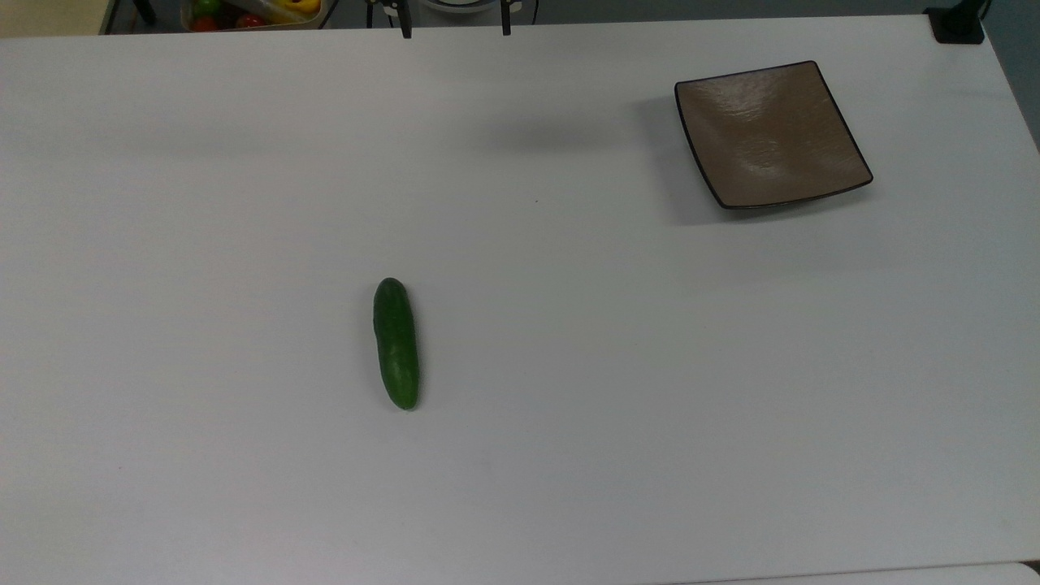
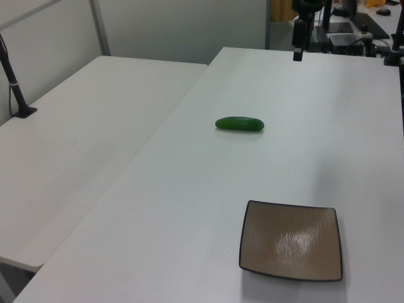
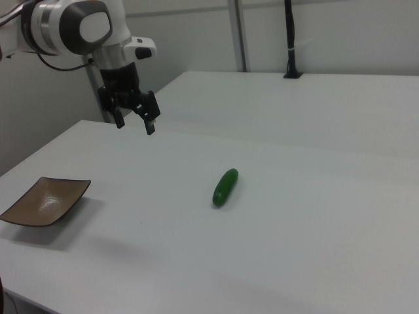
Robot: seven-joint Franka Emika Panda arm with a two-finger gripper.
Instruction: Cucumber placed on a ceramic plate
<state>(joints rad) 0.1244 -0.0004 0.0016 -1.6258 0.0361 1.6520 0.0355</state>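
Cucumber lies flat on the white table just left of centre in the top view, its long axis running nearly up and down the frame. The ceramic plate sits in the upper right of that frame, well apart from the cucumber, with bare table between them. At the top edge two dark fingertips of the gripper poke into view, spread apart. A container of coloured produce shows at the upper left, beyond the table edge.

In the left view the cucumber lies crosswise a little above centre, and the plate occupies the lower right, nothing on it. A second white table adjoins on the left view's left, with a black post standing on it. One dark gripper finger hangs at the top right, off the surface.

The right view shows the arm at upper left with its gripper hanging above the table, fingers apart and holding nothing. The cucumber lies near centre; the plate sits at the left edge, seen from the side with upturned corners.
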